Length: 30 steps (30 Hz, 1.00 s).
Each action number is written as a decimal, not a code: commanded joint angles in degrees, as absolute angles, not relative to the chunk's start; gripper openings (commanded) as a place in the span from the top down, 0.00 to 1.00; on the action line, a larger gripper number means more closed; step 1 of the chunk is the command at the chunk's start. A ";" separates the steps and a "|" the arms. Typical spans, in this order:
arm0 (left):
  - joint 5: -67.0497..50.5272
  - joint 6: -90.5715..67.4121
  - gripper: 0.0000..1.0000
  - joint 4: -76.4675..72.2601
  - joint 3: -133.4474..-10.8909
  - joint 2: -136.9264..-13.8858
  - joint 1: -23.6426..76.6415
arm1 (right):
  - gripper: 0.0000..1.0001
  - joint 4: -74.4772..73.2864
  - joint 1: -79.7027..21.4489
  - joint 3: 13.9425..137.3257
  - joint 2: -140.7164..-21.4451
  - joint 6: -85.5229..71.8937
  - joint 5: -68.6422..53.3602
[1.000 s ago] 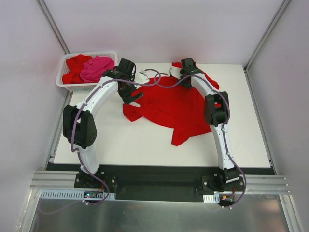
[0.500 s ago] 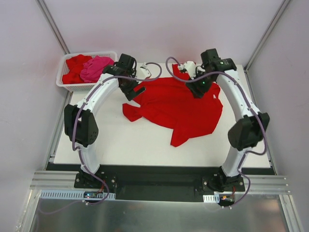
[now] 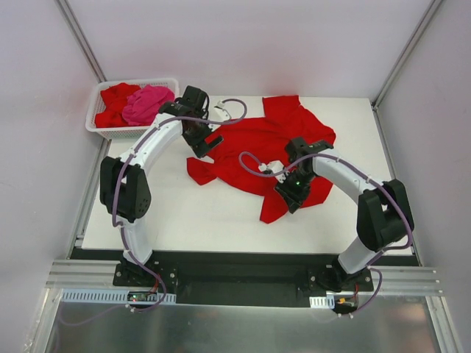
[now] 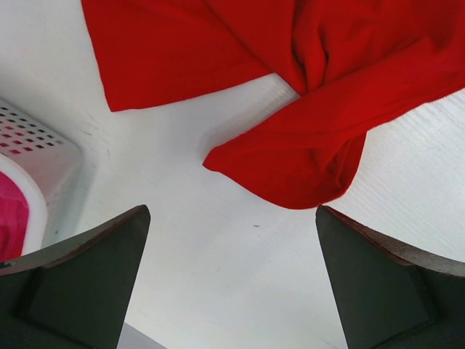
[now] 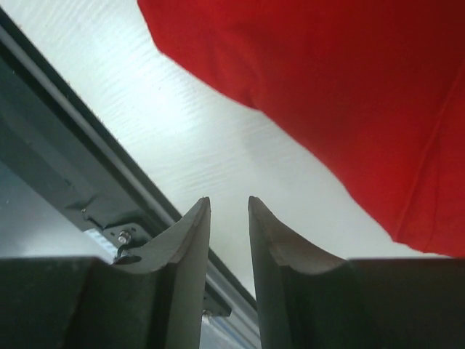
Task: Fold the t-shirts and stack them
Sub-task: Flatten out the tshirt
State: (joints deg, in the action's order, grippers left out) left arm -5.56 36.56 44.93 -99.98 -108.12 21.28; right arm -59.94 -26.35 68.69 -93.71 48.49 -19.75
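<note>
At the table's (image 3: 191, 220) far left corner sits one white lattice basket (image 3: 110, 133). It holds a crumpled red t-shirt (image 3: 114, 99) on its left side and a hot pink t-shirt (image 3: 147, 103) on its right, the two touching. How many garments lie beneath them cannot be told.

Just right of the basket, the left gripper (image 4: 229, 214) hangs above bare tabletop with its jaws spread wide and nothing between them. In the left wrist view, a rumpled sleeve of the spread shirt lies just ahead of the fingers and the basket's corner is at the left edge.

One more red t-shirt (image 3: 257, 151) lies spread and wrinkled across the middle of the table, which makes three shirts in sight, two red and one pink. The left arm's wrist covers the shirt's far left edge. A purple cable (image 3: 246, 160) loops over its middle, and the right arm's forearm crosses its right side.

Beyond the shirt's near hem, the right gripper (image 5: 229, 202) points down at bare table. Its jaws are drawn close, with a narrow gap between them, and they grip nothing. The black rail (image 5: 65, 138) along the table's near edge runs just past the fingers.
</note>
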 commanded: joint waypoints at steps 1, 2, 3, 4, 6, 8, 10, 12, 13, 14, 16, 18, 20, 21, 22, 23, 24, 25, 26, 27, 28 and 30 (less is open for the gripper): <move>-4.92 36.12 0.01 46.23 -97.04 -103.45 21.27 | 0.70 -51.26 -29.96 66.63 -91.23 45.79 -19.16; -4.57 36.21 0.01 46.32 -95.81 -102.93 21.18 | 0.70 -50.02 -31.19 66.10 -91.14 45.09 -18.64; -3.96 36.56 0.01 46.41 -95.19 -102.05 21.27 | 0.71 -47.23 -31.81 65.66 -91.14 44.48 -18.20; -3.61 36.74 0.01 46.41 -94.58 -101.61 21.27 | 0.71 -45.81 -32.43 65.31 -90.97 43.69 -17.50; -2.73 37.00 0.01 46.41 -92.82 -100.03 21.27 | 0.71 -42.91 -34.01 65.65 -91.23 42.10 -14.42; -2.37 37.26 0.01 46.58 -91.07 -99.06 21.27 | 0.71 -41.05 -35.41 66.79 -91.67 41.75 -9.62; -1.85 37.44 0.01 46.67 -90.18 -97.74 21.18 | 0.72 -39.29 -35.59 67.93 -91.76 41.92 -7.04; -1.58 37.53 0.01 46.76 -89.30 -96.86 21.18 | 0.72 -37.63 -35.77 69.25 -91.67 42.36 -2.91; -1.41 37.62 0.01 46.76 -88.86 -96.68 21.18 | 0.72 -36.75 -35.86 69.43 -91.76 42.62 -1.86; -1.41 37.62 0.01 46.67 -88.77 -96.42 21.18 | 0.73 -35.96 -35.77 69.61 -92.02 42.89 -0.37; -1.32 37.62 0.01 46.76 -88.42 -96.15 21.18 | 0.76 -34.46 -35.77 69.96 -93.07 43.85 2.89; -1.32 37.79 0.01 46.67 -88.24 -95.98 21.27 | 0.78 -32.45 -35.77 69.53 -94.65 44.47 4.83; -1.14 37.97 0.01 46.67 -88.07 -95.89 21.18 | 0.82 -30.59 -35.77 68.82 -95.44 44.91 6.23; -1.23 37.88 0.01 46.76 -88.15 -95.71 21.18 | 0.82 -29.80 -35.77 68.91 -96.41 45.00 6.24; -1.14 37.97 0.01 46.67 -87.81 -95.63 21.27 | 0.82 -29.71 -35.86 69.25 -97.20 45.00 6.24; -1.23 38.06 0.01 46.76 -87.63 -95.54 21.27 | 0.80 -29.71 -35.77 69.52 -97.90 45.00 6.33; -1.23 38.14 0.01 46.76 -87.54 -95.36 21.18 | 0.76 -29.53 -35.77 69.87 -98.61 45.00 6.42; -1.23 38.14 0.01 46.67 -87.19 -95.27 21.27 | 0.73 -29.53 -35.77 70.40 -99.92 45.00 6.50; -1.14 38.49 0.01 46.76 -86.93 -95.19 21.27 | 0.73 -29.44 -35.86 70.75 -100.37 45.09 6.33; -0.88 38.67 0.01 46.76 -86.84 -95.01 21.18 | 0.71 -29.79 -35.86 70.93 -100.81 45.17 5.89; -0.79 38.76 0.01 46.76 -86.84 -95.01 21.18 | 0.65 -30.32 -35.77 71.80 -101.25 45.09 5.45; -0.62 39.11 0.01 46.76 -86.66 -94.84 21.18 | 0.61 -32.51 -35.77 73.03 -101.86 44.83 3.78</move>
State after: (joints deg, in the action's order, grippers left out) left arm -2.24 37.76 45.95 -87.13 -98.15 21.28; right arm -30.87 -35.66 68.99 -101.27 44.93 4.75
